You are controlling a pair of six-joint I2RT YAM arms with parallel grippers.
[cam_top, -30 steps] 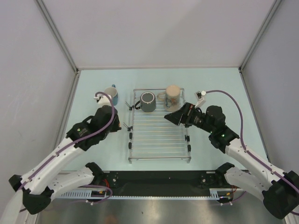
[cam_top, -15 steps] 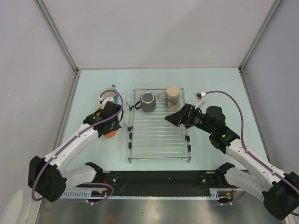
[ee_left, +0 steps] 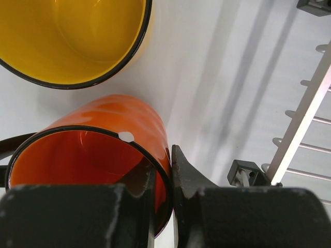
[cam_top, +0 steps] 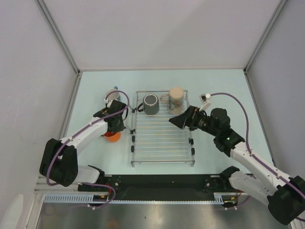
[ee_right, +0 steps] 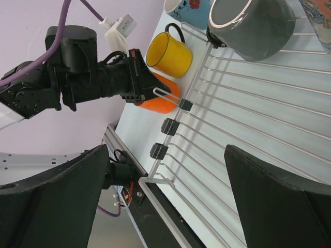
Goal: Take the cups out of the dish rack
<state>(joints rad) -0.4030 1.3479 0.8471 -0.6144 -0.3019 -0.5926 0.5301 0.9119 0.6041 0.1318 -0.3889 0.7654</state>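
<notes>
My left gripper (cam_top: 113, 131) is shut on the rim of the orange mug (cam_top: 112, 137), one finger inside and one finger (ee_left: 187, 175) outside, on the table just left of the dish rack (cam_top: 162, 143). The orange mug (ee_left: 108, 129) stands beside the yellow mug (ee_left: 62, 36). The blue mug (cam_top: 113, 94) stands further back. The dark grey mug (cam_top: 151, 103) and the tall beige mug (cam_top: 176, 99) stand on the rack's far end. My right gripper (cam_top: 177, 119) is open and empty above the rack, just in front of the beige mug. The right wrist view shows the yellow mug (ee_right: 168, 54) and the dark grey mug (ee_right: 253, 26).
The left arm's elbow reaches across the table's left side. The rack's black feet (ee_right: 168, 125) line its left edge. Side walls stand close on both sides. A black rail (cam_top: 157, 183) runs along the near edge.
The left arm has swung its elbow forward and right while its gripper came down toward the table. The orange mug has come into view under it. The right arm has hardly moved.
</notes>
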